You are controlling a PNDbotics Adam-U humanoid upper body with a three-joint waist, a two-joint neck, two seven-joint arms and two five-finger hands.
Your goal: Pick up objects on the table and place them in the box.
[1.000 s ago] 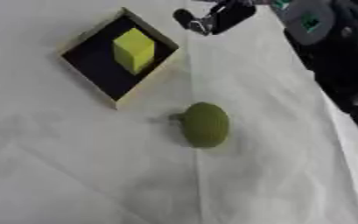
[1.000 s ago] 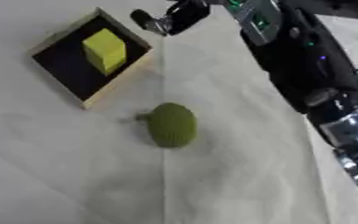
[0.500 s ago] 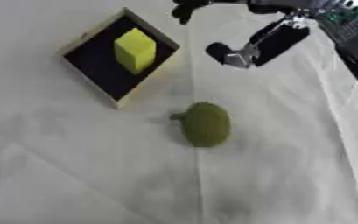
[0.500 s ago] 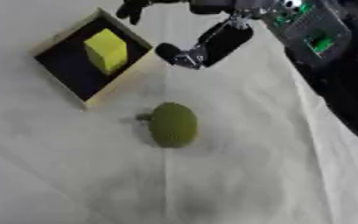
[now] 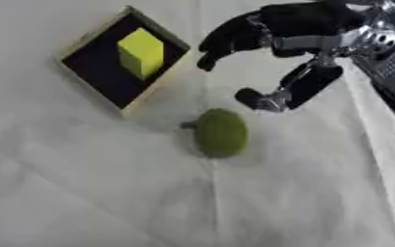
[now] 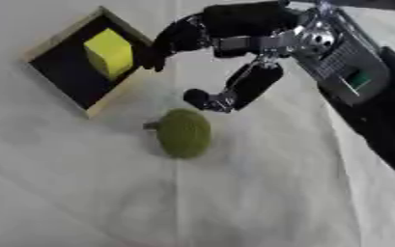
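Note:
A green round fruit-like object (image 5: 220,132) with a short stem lies on the white cloth, just below and right of the box. The box (image 5: 97,76) is shallow, black inside with a pale rim, and holds a yellow block (image 5: 140,51). My right hand (image 5: 295,30) comes in from the upper right and hovers above the green object, open, with the fingers (image 5: 227,39) spread toward the box and the thumb (image 5: 289,90) pointing down near the fruit. It holds nothing. My left hand shows in neither view.
White wrinkled cloth (image 5: 91,193) covers the table. My right forearm (image 6: 361,91) fills the right side of the right eye view. Bare cloth lies below and left of the green object.
My right hand has come down from the top edge toward the green object. The box, block and green object have stayed put.

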